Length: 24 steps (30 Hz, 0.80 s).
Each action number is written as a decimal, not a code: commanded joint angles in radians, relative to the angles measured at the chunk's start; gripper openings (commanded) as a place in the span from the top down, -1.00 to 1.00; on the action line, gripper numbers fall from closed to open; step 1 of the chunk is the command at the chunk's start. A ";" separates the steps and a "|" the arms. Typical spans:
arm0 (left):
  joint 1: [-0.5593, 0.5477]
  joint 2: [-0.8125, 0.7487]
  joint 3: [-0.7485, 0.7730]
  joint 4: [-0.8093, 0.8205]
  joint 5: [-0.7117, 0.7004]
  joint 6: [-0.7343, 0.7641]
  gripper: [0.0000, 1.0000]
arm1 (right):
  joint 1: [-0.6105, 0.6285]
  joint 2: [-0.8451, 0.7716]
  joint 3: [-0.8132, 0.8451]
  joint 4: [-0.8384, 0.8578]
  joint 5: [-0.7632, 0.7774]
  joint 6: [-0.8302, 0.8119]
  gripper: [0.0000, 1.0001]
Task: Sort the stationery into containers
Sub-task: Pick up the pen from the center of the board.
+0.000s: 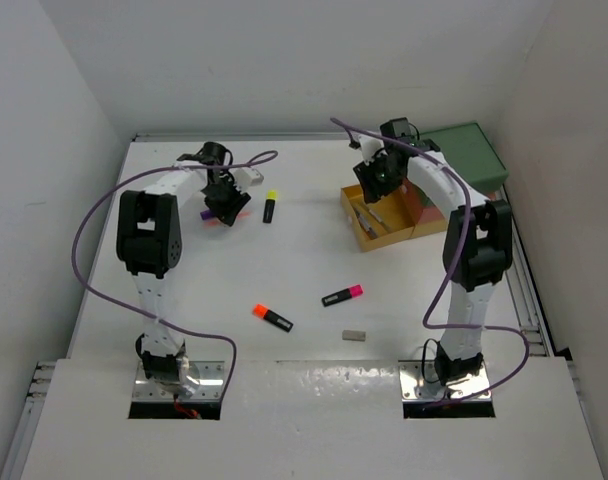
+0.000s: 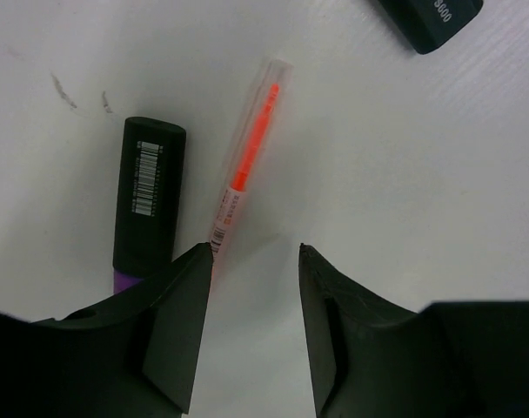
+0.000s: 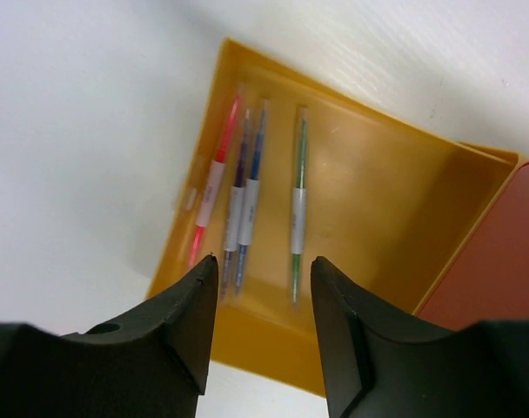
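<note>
My left gripper (image 1: 224,203) (image 2: 254,252) is open and empty, low over the table at the back left. A thin red pen (image 2: 251,148) lies just ahead of its left fingertip, with a purple-capped highlighter (image 2: 148,205) (image 1: 206,213) beside it. A yellow-capped highlighter (image 1: 270,207) lies to the right; its black body shows in the left wrist view (image 2: 430,17). My right gripper (image 1: 376,185) (image 3: 263,261) is open and empty above the pulled-out yellow drawer (image 1: 379,240) (image 3: 386,209), which holds several pens (image 3: 247,205). An orange-capped highlighter (image 1: 272,317), a pink-capped highlighter (image 1: 342,295) and a grey eraser (image 1: 354,336) lie mid-table.
The coral-red drawer (image 1: 421,208) (image 3: 499,261) sticks out above the yellow one, under the green box (image 1: 469,155) at the back right. White walls close in the table on three sides. Purple cables loop off both arms.
</note>
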 commanded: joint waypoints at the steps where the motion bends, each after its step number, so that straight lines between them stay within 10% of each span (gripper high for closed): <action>1: -0.005 0.030 0.012 0.011 -0.019 0.010 0.01 | -0.003 -0.095 0.077 -0.031 -0.075 0.056 0.06; 16: -0.056 -0.175 -0.268 0.070 -0.012 -0.089 1.00 | -0.015 -0.251 0.003 0.080 -0.377 0.236 -0.03; 24: 0.004 -0.624 -0.417 0.350 0.611 -0.573 1.00 | 0.025 -0.384 -0.270 0.552 -0.577 0.724 -0.31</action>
